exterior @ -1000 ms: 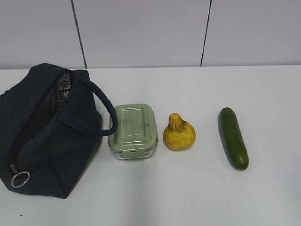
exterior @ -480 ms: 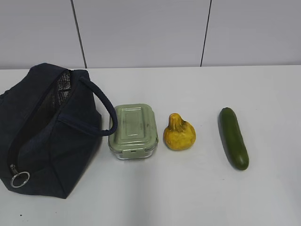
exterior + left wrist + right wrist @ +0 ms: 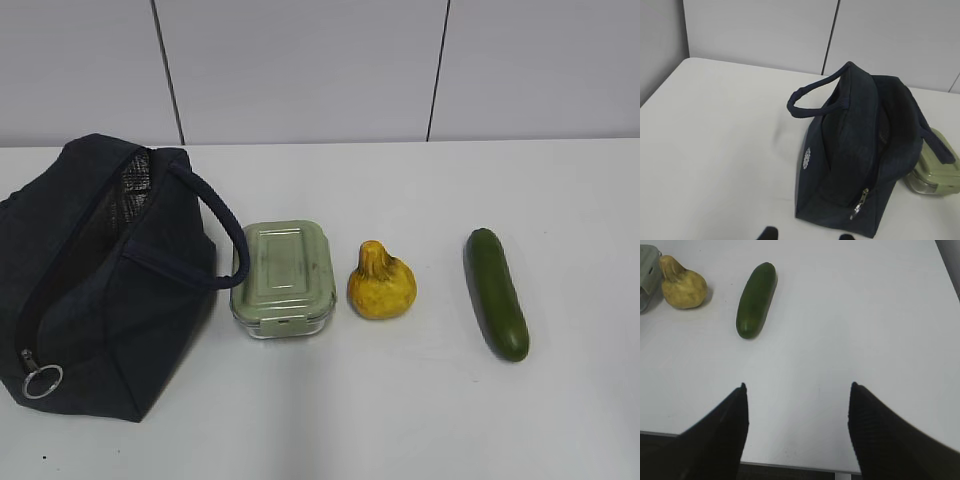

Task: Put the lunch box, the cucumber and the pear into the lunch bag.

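The dark navy lunch bag (image 3: 95, 280) stands at the left with its zip open and a silver ring pull at the near end; it also shows in the left wrist view (image 3: 860, 160). The lunch box (image 3: 284, 277) with its sage-green lid sits just right of the bag. The yellow pear (image 3: 381, 283) and the dark green cucumber (image 3: 496, 293) lie further right; both also show in the right wrist view, pear (image 3: 682, 285) and cucumber (image 3: 756, 299). My left gripper (image 3: 807, 234) is open and empty, near the bag's end. My right gripper (image 3: 797, 387) is open and empty, well short of the cucumber.
The white table (image 3: 400, 420) runs to a panelled grey wall (image 3: 300, 70) behind. Its near edge shows under my right gripper in the right wrist view (image 3: 790, 467). Neither arm shows in the exterior view.
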Robot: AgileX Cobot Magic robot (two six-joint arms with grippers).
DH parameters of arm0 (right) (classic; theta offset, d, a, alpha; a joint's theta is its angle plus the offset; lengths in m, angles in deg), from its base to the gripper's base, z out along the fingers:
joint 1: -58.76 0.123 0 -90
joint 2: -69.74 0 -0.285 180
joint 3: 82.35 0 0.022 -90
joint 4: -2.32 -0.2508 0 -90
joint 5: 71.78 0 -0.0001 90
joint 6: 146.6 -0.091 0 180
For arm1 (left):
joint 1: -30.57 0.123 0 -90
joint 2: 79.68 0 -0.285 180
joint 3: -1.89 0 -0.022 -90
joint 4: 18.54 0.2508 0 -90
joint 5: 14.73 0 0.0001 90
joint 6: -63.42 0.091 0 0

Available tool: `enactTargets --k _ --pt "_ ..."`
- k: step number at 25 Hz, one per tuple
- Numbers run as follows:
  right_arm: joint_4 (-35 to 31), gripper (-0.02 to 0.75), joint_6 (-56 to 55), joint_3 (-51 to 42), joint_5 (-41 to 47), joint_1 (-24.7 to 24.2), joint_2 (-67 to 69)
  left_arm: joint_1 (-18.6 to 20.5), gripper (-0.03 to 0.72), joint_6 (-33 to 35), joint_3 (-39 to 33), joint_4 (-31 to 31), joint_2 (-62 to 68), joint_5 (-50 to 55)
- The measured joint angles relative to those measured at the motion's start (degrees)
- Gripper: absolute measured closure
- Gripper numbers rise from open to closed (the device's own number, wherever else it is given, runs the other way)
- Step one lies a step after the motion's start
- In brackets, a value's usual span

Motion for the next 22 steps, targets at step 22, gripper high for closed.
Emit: enactTargets --k 22 --pt "-6.62 0.248 -0.13 4.29 -26.18 0.00 31.78 -7.83 0.445 3.01 3.20 -13.17 29.48 -11.68"
